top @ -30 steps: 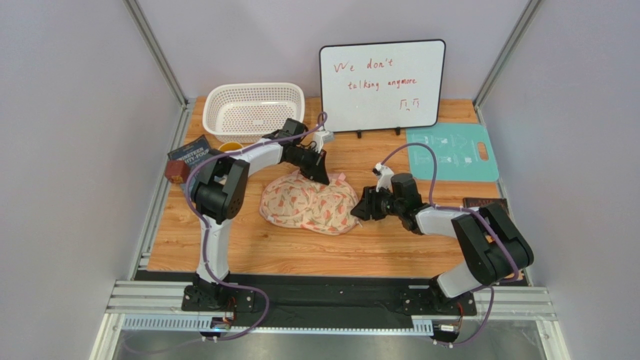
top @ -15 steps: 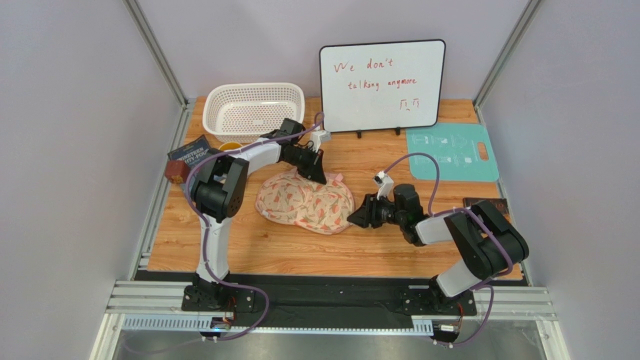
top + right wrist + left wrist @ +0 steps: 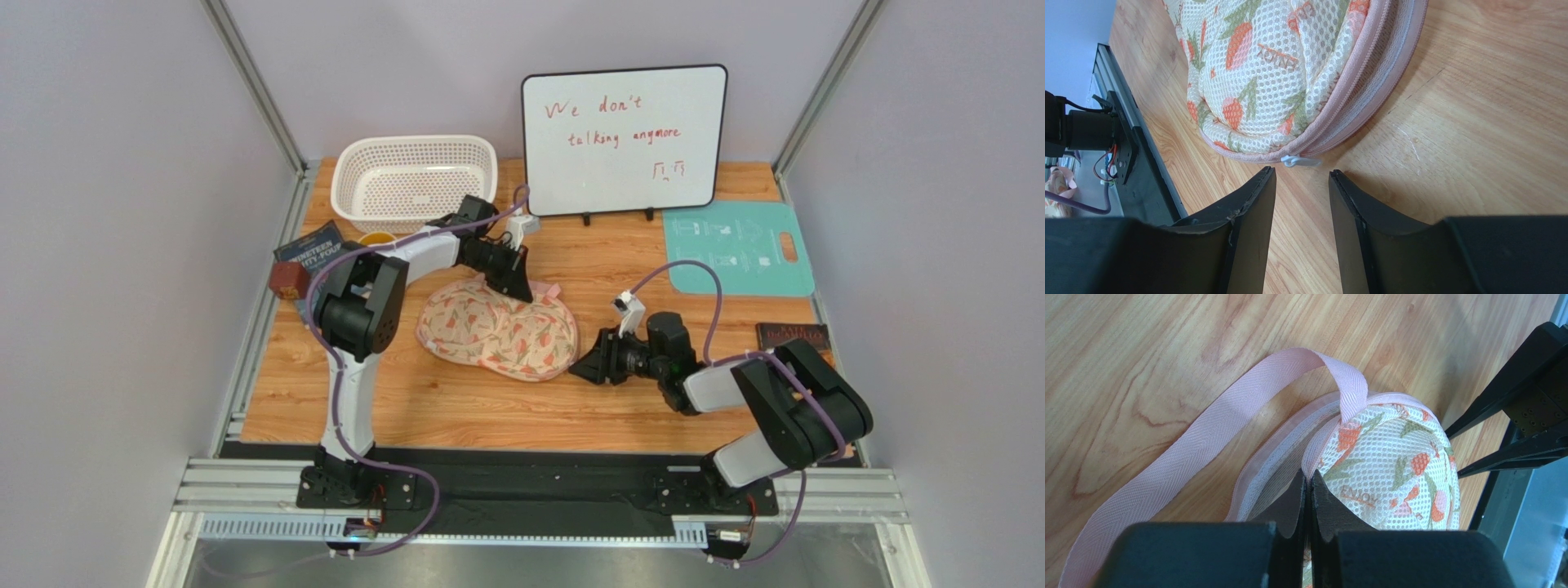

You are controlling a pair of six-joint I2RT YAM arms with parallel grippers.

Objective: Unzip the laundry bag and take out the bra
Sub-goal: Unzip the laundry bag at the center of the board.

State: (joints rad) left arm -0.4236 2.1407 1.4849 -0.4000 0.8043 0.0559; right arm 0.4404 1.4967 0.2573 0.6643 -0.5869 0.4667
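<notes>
The cream laundry bag (image 3: 497, 331) with red and green print lies partly unzipped at the middle of the table. My left gripper (image 3: 521, 290) is shut on its pink trim (image 3: 1310, 478) at the far edge, just beside the pink strap loop (image 3: 1217, 429). Low over the wood at the bag's right end, my right gripper (image 3: 589, 365) stands open with nothing between its fingers. In the right wrist view the white zipper pull (image 3: 1301, 161) sticks out from the pink zipper, just ahead of the gripper (image 3: 1301, 173) and apart from it. The bra is hidden.
A white perforated basket (image 3: 415, 181) stands at the back left and a whiteboard (image 3: 623, 139) at the back middle. A teal board (image 3: 738, 251) lies at the back right. A dark book (image 3: 317, 249) and a brown cube (image 3: 290, 281) sit at the left edge.
My right gripper has come nearer, its jaws narrowing a little, now level with the bag's right end. The bag has shifted slightly left. The left gripper stays shut.
</notes>
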